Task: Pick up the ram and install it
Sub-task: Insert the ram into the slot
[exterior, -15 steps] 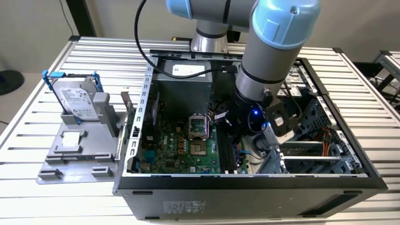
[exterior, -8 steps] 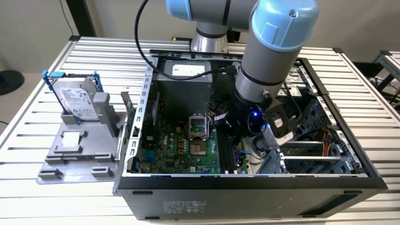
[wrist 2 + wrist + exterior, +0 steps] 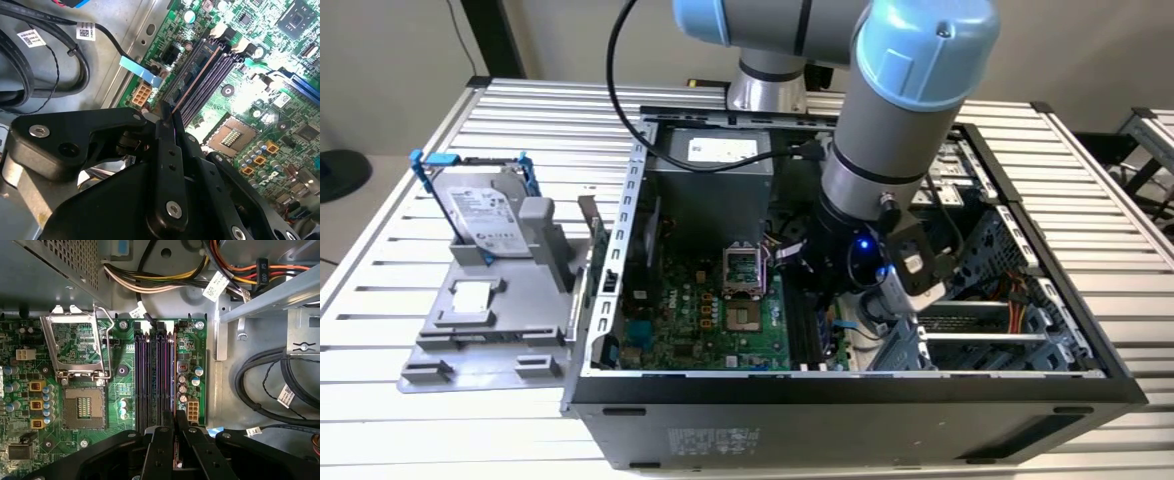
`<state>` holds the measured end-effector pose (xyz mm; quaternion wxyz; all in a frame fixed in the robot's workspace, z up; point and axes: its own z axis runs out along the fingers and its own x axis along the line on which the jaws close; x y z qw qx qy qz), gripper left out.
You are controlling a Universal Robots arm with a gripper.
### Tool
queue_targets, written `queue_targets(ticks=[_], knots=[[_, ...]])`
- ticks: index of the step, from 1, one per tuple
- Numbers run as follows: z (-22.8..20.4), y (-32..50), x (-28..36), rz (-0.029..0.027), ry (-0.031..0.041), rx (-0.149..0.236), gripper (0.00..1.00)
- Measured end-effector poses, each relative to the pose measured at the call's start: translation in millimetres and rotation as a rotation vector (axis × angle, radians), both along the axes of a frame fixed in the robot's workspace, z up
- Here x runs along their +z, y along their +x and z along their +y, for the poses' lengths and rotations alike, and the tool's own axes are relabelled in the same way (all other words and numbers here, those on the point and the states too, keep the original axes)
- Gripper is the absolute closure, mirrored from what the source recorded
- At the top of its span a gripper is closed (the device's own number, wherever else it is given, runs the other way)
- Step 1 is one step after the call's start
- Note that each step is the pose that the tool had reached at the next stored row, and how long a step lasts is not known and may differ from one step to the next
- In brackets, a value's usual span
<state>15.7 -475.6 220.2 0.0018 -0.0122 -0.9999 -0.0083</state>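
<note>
We see the gripper [image 3: 174,432] with jaws pinching the ram [image 3: 192,85], which stands on edge, its long axis running along the black motherboard slots [image 3: 150,375].

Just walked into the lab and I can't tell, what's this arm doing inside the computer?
The arm has reached down into the open computer case. Its gripper is shut on the ram, a thin stick seen edge-on, held over the long black memory slots of the green motherboard. Whether the stick is already seated can't be told. A hard drive stands in a holder outside the case.
</note>
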Motion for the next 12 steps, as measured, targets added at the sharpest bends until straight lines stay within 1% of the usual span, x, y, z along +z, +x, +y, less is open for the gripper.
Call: queue_targets(ticks=[3, 12], knots=[[0.1, -1.1, -0.4, 0.0001, 0.0010, 0.001, 1.00], [-1.2, -1.2, -0.5, 0.0008, -0.0002, 0.001, 1.00]])
